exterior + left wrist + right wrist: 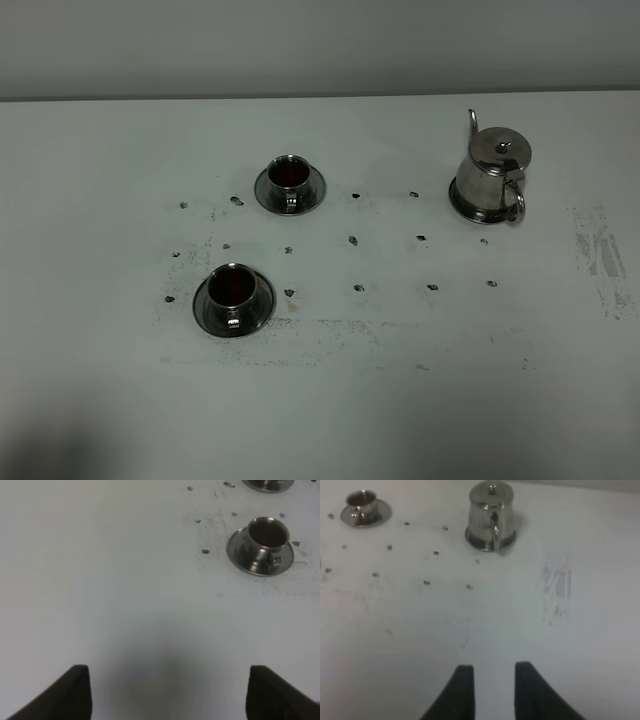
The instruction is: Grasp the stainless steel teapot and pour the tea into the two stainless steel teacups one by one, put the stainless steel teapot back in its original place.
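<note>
A pale table [100,400] seen from above, speckled with small dark marks; toward the far right stands the stainless steel teapot [493,172], upright on its flared base, lid on, thin spout pointing away, loop handle [515,196] facing the near side. Two stainless steel teacups sit on saucers well to its left: the farther cup [289,173] and the nearer cup [233,287], both showing dark reddish tea inside. Neither arm appears in the overhead view. The left hand [170,690] hangs over bare table with fingers spread wide, holding nothing; the right hand [493,690] faces the teapot from well back, fingers fairly close together with a clear gap, empty. The polished pot is probably rigid, slippery and weighty with liquid; the loop handle looks the surest place to grip.
</note>
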Tool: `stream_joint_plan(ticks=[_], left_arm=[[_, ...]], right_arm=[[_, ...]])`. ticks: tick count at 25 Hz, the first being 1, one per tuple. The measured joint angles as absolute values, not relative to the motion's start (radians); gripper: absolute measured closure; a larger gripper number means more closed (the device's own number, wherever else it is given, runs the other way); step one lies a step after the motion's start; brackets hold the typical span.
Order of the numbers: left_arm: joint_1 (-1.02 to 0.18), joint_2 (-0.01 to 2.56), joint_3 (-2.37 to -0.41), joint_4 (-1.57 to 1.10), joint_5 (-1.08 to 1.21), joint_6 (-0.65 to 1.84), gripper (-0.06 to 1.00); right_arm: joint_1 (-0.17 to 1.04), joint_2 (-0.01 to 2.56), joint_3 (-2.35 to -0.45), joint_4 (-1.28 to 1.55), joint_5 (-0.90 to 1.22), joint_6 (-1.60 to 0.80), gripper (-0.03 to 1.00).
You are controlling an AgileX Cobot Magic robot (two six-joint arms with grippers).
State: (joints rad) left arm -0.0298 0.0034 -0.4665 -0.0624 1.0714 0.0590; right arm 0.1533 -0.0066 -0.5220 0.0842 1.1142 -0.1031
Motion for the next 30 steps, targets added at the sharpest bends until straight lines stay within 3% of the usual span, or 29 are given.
stream_joint_plan(ticks=[8, 30], left_arm=[[-0.03, 0.003, -0.467, -0.062, 1.071, 0.059, 0.31], [-0.03, 0.003, -0.467, -0.062, 1.071, 0.059, 0.31]], right_arm=[[0.153, -0.007, -0.522, 0.04, 1.112, 0.073, 0.78], [0.153, -0.007, -0.522, 0.023, 1.112, 0.05, 0.78]])
